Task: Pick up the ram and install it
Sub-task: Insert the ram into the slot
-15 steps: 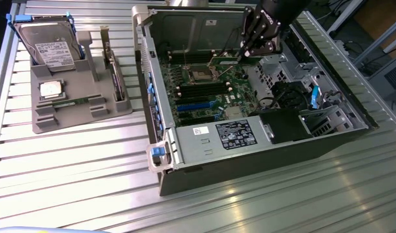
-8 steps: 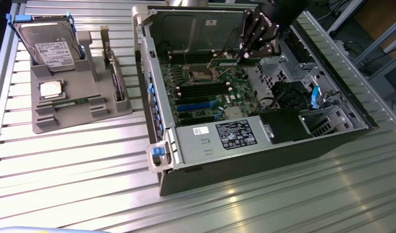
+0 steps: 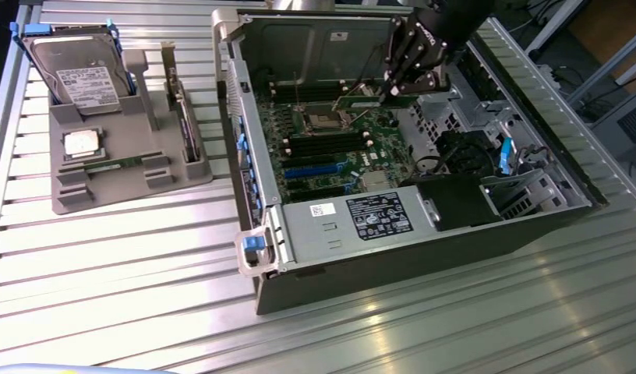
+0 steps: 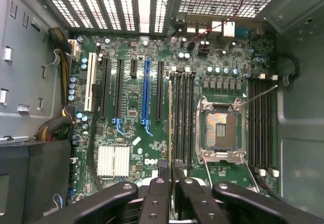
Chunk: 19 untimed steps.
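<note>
Green ram (image 3: 358, 102) sits pinched in the gripper (image 3: 397, 89), just above the processor socket (image 3: 323, 119). The wrist view shows it edge-on over the memory slots (image 4: 183, 118) beside that socket.

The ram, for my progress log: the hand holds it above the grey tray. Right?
No. The hand holds the ram above the motherboard inside the open computer case, not above the grey tray, as the exterior view shows.

Hard drive (image 3: 81, 74) and processor chip (image 3: 82, 145) rest in a grey tray (image 3: 121, 191).
</note>
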Motion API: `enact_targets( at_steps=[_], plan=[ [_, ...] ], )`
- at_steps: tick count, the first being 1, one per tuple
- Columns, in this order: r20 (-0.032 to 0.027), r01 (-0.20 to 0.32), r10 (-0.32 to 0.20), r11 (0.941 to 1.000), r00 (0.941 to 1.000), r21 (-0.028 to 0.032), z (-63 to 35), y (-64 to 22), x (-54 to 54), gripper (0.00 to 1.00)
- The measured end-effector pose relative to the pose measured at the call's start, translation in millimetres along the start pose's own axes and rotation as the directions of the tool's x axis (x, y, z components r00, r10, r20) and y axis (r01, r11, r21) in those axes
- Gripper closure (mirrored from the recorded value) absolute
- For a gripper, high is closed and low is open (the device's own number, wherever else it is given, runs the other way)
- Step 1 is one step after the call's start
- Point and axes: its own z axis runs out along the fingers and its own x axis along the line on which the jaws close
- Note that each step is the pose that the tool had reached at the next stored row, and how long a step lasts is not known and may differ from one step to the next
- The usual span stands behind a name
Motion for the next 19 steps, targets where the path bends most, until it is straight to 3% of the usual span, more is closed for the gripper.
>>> enact_targets(
  at_steps=[19],
  plan=[
    [0.0000, 0.000, 0.000, 1.0000, 1.0000, 0.0000, 8.7, -1.5, 0.7, 0.86]
  ],
)
